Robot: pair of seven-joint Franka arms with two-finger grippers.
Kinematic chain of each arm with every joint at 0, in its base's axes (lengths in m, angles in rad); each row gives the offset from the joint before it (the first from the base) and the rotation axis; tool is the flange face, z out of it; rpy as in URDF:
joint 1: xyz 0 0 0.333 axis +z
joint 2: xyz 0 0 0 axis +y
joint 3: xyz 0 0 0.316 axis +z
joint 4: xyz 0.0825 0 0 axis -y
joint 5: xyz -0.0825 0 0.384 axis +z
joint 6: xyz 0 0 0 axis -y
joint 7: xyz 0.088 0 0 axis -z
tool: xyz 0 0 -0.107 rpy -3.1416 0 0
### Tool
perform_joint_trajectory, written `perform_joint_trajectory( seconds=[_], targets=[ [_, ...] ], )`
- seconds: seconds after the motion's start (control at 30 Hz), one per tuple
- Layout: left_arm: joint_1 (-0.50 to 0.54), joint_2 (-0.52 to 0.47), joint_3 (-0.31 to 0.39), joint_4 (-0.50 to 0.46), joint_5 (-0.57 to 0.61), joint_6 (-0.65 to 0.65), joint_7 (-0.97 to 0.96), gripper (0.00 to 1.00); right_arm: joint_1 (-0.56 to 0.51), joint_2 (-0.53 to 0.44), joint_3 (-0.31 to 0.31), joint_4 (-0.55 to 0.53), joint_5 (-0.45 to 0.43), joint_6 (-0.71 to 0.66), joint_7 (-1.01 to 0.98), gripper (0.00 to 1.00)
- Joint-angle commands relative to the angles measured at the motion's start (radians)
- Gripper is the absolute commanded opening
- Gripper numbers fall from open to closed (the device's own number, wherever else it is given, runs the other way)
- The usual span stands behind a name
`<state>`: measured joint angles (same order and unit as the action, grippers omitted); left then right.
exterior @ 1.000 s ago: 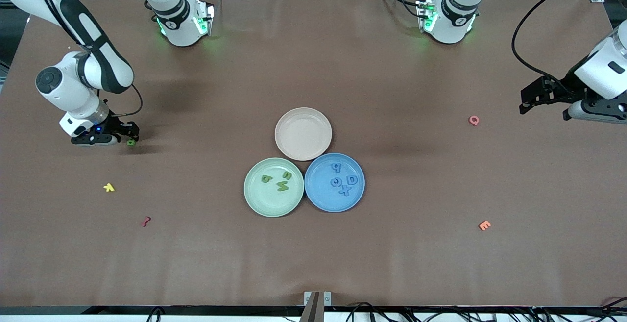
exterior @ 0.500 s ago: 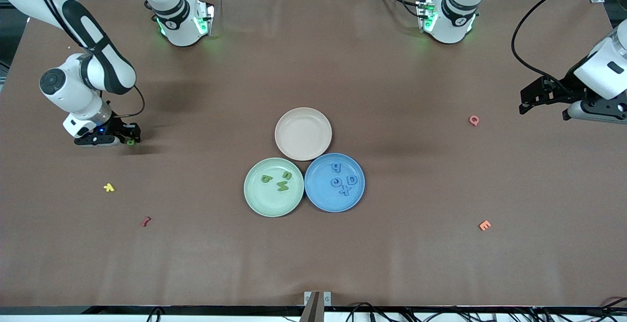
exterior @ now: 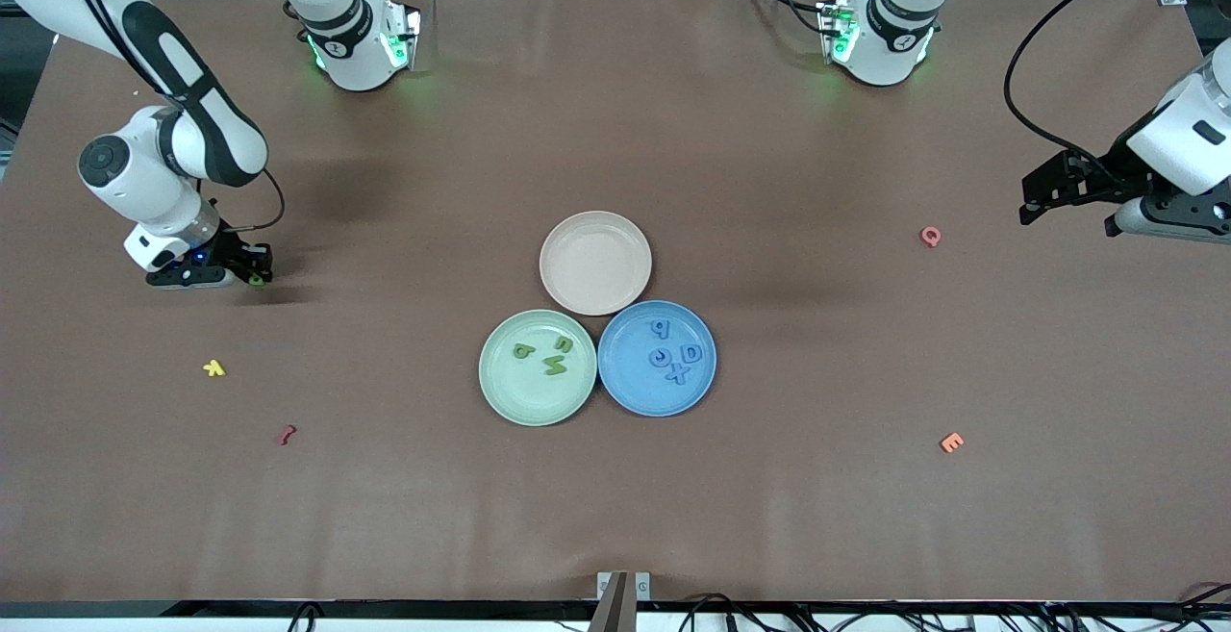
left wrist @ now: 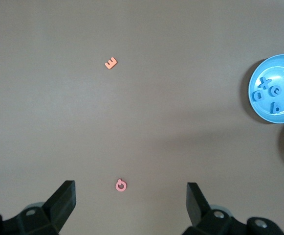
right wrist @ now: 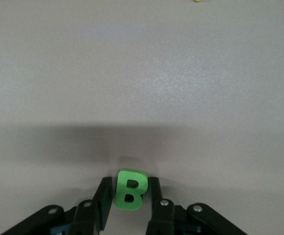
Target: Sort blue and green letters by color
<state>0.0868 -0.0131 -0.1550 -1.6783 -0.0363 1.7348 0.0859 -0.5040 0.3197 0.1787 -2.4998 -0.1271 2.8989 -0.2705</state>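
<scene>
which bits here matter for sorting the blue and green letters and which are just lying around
Part of the job:
- green letter B, between the right gripper jaws
- three green letters in the green plate
- four blue letters in the blue plate

Lying about:
- pink Q
- orange E
- yellow letter
- dark red letter
- empty beige plate

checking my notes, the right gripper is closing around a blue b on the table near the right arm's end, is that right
Not quite: the B is green, not blue. The right wrist view shows it plainly, standing between the fingers of the right gripper, which sit close on either side of it. The rest holds: it is on the table near the right arm's end.
</scene>
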Motion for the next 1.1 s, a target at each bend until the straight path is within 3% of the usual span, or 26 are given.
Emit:
perform_joint_trajectory(
  seconds=[0.0, 0.07, 0.33, 0.53, 1.07],
  targets=[
    [0.007, -0.021, -0.005, -0.018, 0.001, 0.014, 0.021, 1.00, -0.013, 0.009, 0.015, 0.002, 0.020, 0.008, -0.018, 0.07],
    [0.007, -0.021, -0.005, -0.018, 0.001, 0.014, 0.021, 1.00, -0.013, 0.009, 0.016, 0.002, 0.020, 0.008, -0.013, 0.00],
    [0.007, -0.018, -0.005, -0.018, 0.000, 0.014, 0.020, 1.00, -0.005, -0.001, 0.024, 0.007, 0.020, 0.000, 0.007, 0.00],
    [0.008, -0.018, -0.005, -0.018, 0.000, 0.014, 0.020, 1.00, -0.005, -0.030, 0.071, 0.005, 0.021, -0.012, 0.086, 0.00],
    [0.008, -0.018, -0.005, -0.017, 0.000, 0.014, 0.020, 1.00, 0.019, -0.093, 0.360, 0.082, 0.017, -0.176, 0.580, 0.00]
  ],
)
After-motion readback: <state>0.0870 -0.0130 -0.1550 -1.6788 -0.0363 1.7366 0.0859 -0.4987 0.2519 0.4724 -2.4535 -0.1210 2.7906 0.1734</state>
